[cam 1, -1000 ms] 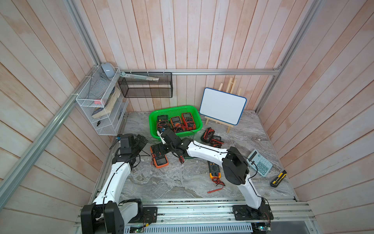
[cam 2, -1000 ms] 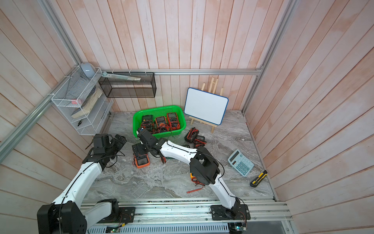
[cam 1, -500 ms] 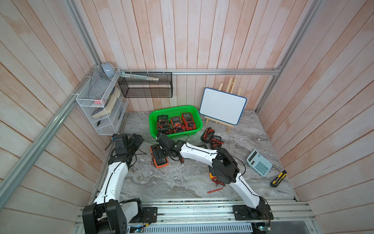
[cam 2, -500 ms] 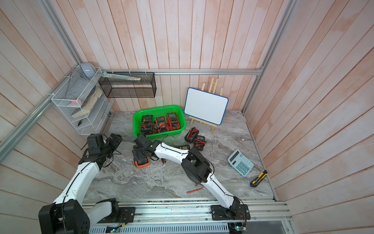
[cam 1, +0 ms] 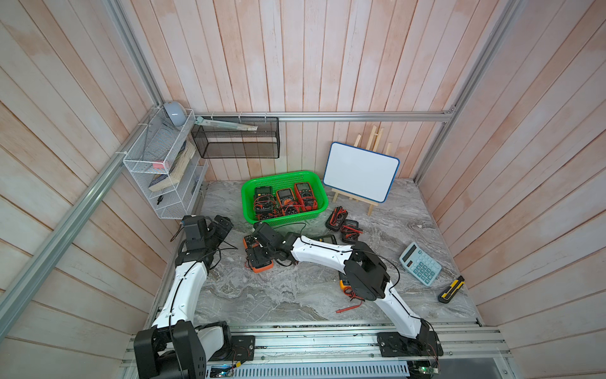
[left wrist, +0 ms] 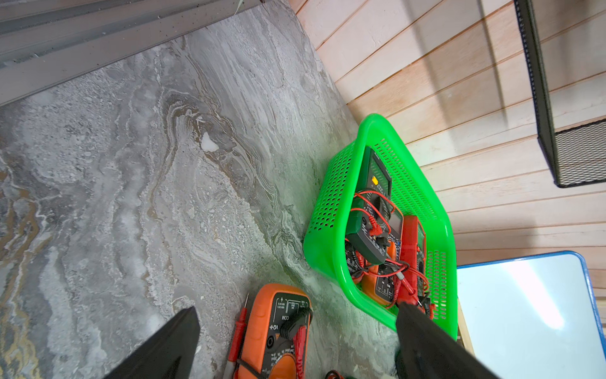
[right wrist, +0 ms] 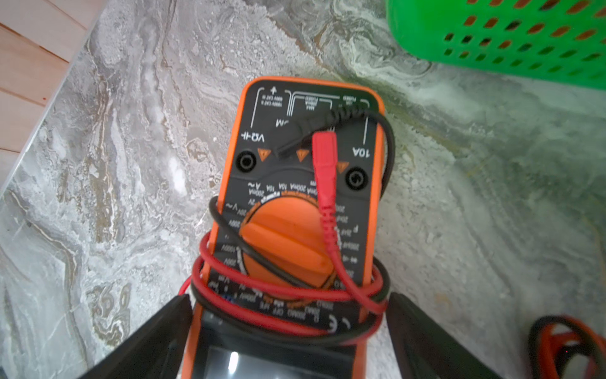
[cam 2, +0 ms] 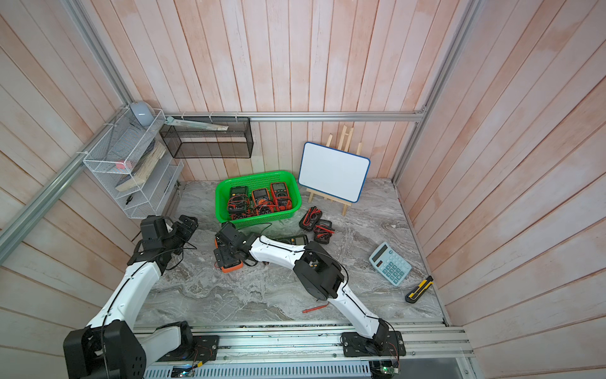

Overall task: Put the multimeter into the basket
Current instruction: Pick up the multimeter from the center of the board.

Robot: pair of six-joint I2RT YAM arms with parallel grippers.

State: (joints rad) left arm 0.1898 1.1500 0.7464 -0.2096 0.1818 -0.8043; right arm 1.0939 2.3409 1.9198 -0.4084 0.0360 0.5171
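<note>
Since a second ago the right gripper (right wrist: pixel 290 297) has dropped from beside the basket's front rim onto the orange multimeter (right wrist: pixel 295 213). That multimeter lies flat on the desk (cam 1: pixel 295 292), face up, just in front of the front left corner of the basket (cam 1: pixel 249 200) and outside it. Red and black leads (right wrist: pixel 331 210) are wound around its body. The right gripper's fingers (right wrist: pixel 157 331) stand wide, one on each side of the meter's display end; whether they press its sides cannot be told.

The green basket sits at the desk's back edge and holds three multimeters (cam 1: pixel 283 200) side by side with tangled leads.

The left gripper (left wrist: pixel 296 308) hovers near the desk's left edge, left of the orange multimeter and apart from it, its fingers spread wide with nothing between them.

Right of the basket, two dark multimeters (cam 1: pixel 342 223) lie on the desk, and a whiteboard (cam 1: pixel 360 170) stands on an easel at the back edge. A calculator (cam 1: pixel 419 264) and a utility knife (cam 1: pixel 452 288) lie toward the right edge, and a loose red probe (cam 1: pixel 349 307) lies near the front edge.
</note>
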